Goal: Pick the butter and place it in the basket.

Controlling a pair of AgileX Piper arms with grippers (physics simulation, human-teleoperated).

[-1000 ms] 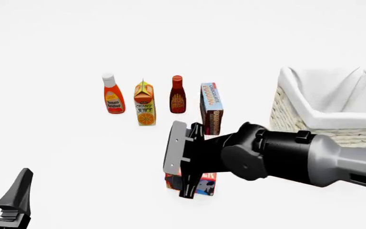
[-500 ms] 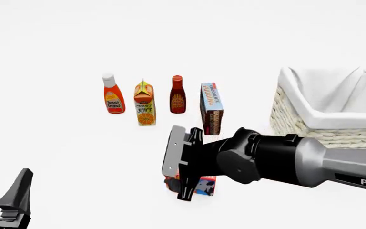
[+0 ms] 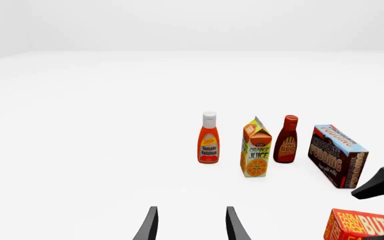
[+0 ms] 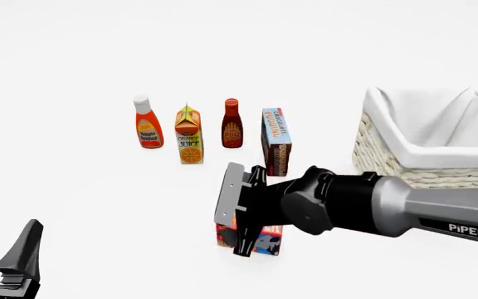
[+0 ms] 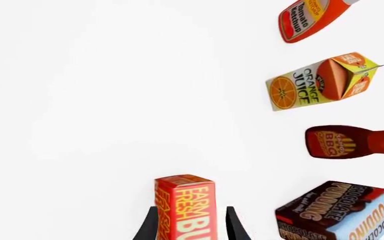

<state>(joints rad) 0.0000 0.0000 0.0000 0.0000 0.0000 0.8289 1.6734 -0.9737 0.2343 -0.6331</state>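
Right wrist view: right tool (image 5: 191, 226) is open over the small red-orange butter box (image 5: 184, 206) on the white worktop (image 5: 78, 100); left tool (image 3: 190, 226) hangs released.

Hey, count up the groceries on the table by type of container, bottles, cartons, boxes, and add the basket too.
Bottles: 2, the ketchup bottle and the BBQ sauce bottle
Cartons: 1, the orange juice carton
Boxes: 2, the chocolate pudding box and the butter
Baskets: 1, the basket
Total: 6
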